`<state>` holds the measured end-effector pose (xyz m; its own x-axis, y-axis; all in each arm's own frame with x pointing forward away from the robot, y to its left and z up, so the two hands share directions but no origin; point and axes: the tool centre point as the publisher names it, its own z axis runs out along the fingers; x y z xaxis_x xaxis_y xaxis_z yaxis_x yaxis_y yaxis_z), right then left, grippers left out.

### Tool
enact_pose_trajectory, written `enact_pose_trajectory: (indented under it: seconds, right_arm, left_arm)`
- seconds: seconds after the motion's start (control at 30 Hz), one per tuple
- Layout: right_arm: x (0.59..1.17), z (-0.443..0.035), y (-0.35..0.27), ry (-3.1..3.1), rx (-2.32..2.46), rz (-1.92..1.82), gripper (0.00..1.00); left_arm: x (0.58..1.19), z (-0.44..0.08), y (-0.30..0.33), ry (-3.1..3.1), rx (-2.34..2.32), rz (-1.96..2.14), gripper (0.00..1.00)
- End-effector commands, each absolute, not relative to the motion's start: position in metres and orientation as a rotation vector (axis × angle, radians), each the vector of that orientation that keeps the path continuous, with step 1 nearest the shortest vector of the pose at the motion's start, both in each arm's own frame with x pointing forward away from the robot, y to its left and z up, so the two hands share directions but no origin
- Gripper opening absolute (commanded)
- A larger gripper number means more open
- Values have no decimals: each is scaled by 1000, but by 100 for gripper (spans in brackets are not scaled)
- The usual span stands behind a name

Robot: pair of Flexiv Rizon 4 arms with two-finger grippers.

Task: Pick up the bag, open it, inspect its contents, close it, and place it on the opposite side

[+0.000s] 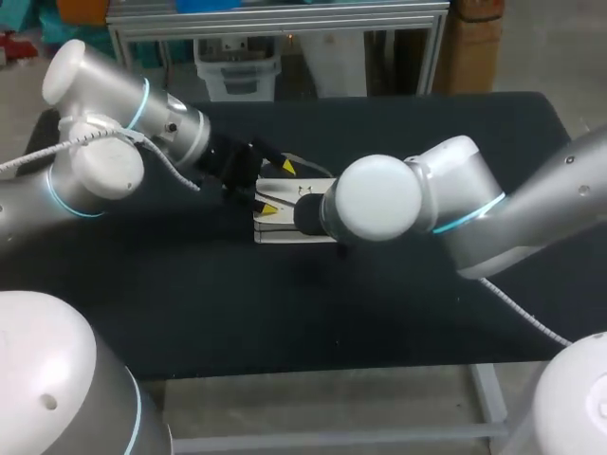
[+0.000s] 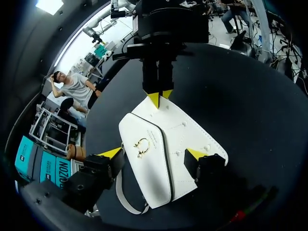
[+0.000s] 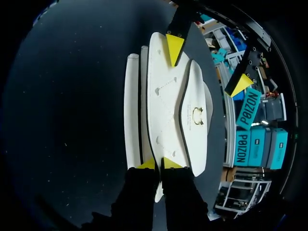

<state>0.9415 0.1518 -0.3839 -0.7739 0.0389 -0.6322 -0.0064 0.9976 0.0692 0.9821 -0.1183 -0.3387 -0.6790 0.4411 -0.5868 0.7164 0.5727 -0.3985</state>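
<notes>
two grippers meet at a white bag (image 3: 163,106) lying flat near the middle of the black table (image 1: 398,313); the left gripper (image 2: 154,154) is spread wide, its yellow tips either side of the bag; the right gripper (image 3: 159,164), fingers almost together, pinches the bag's opposite end; a gold clasp (image 2: 142,147) shows on top.

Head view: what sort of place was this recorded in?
Probably a robotics lab or test workstation. A left arm and a right arm, both grey robot arms, reach in over a black table, and a white bag lies between them.
</notes>
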Motion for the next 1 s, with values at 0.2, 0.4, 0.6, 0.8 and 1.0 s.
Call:
enact_pose_trajectory:
  seconds: [0.2,0.4,0.6,0.8,1.0]
  right_arm:
    - [943,-388,151,2445,27,105,0]
    - [942,-389,152,2445,28,114,0]
    - [942,-389,153,2447,9,127,0]
    - [941,-390,155,2451,-20,147,0]
    - [939,-389,157,2450,-55,160,0]
  left_arm:
    - [982,-350,-130,2354,952,-779,80]
    - [982,-355,-131,2328,945,-741,73]
    - [986,-366,-138,2318,898,-592,60]
    - [992,-373,-141,2305,842,-518,52]
    - [1000,-373,-139,2296,762,-484,34]
